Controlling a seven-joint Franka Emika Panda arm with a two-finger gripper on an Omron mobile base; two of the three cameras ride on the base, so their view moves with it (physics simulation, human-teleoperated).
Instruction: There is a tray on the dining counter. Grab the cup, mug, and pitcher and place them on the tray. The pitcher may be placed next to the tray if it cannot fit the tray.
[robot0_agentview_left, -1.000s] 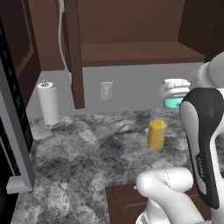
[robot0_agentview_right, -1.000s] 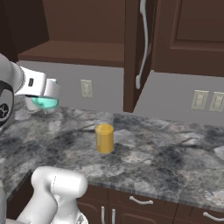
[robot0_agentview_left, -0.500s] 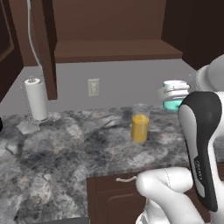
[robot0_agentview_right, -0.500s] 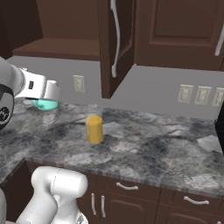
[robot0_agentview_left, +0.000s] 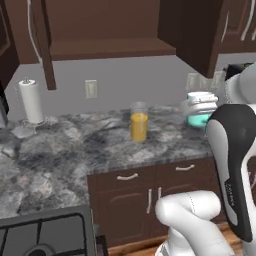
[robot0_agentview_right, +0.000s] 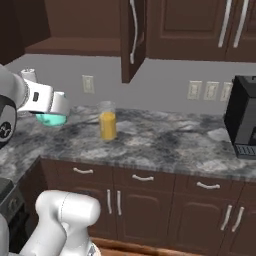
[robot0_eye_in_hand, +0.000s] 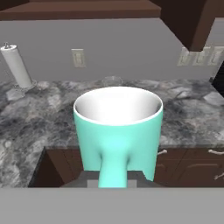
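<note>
We carry teal mug (robot0_eye_in_hand: 117, 131), gripper (robot0_eye_in_hand: 114, 177) clamped on its handle, right of pitcher (robot0_agentview_left: 139, 121). Keep mug upright, drive smooth twd tray.

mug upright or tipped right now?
Upright: in the hand view the mug shows its open white inside on top, handle facing the camera.
</note>
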